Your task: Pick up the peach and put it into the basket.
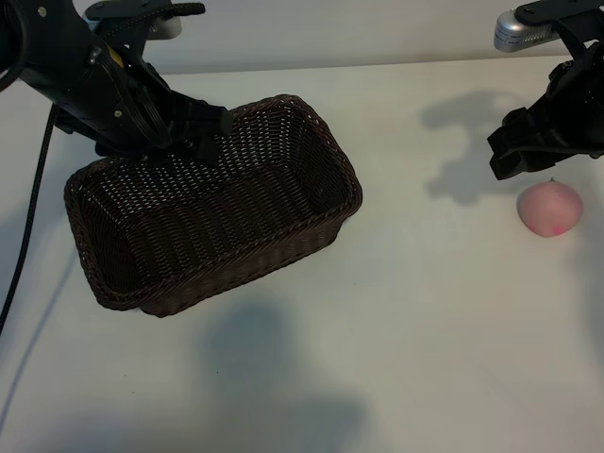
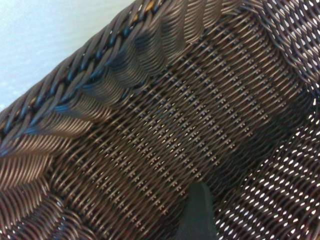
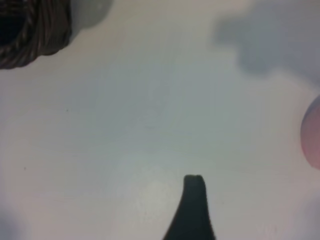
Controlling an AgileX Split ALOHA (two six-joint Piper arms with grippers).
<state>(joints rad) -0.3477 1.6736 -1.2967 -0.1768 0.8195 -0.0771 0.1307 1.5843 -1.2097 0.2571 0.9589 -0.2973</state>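
**benchrat:** So where's everything sitting right now? The peach is on the table way over by the right edge, well apart from the basket, which takes up the left half with its long side running at a slant. The basket is empty as far as I can see.

**wickerfan:** Yep. The right gripper hangs just above and behind the peach, not touching it, jaws spread wide with nothing between them. Its wrist view only catches a pink sliver of the fruit at the frame edge, so I'd say it isn't lined up yet. The left gripper is over the basket's far rim near its middle, jaws also apart and holding nothing.

**benchrat:** How do you think the peach handles?

**wickerfan:** Looks small, round and light, probably a bit squishy or smooth-skinned, so it could roll or pop out sideways. I'd pinch it across the widest part, coming straight down, gently.

**benchrat:** Room to move?

**wickerfan:** Plenty of bare table between fruit and basket. My worries are nudging it off the right edge, and clearing the basket's tall braided rim with the left arm parked over it.
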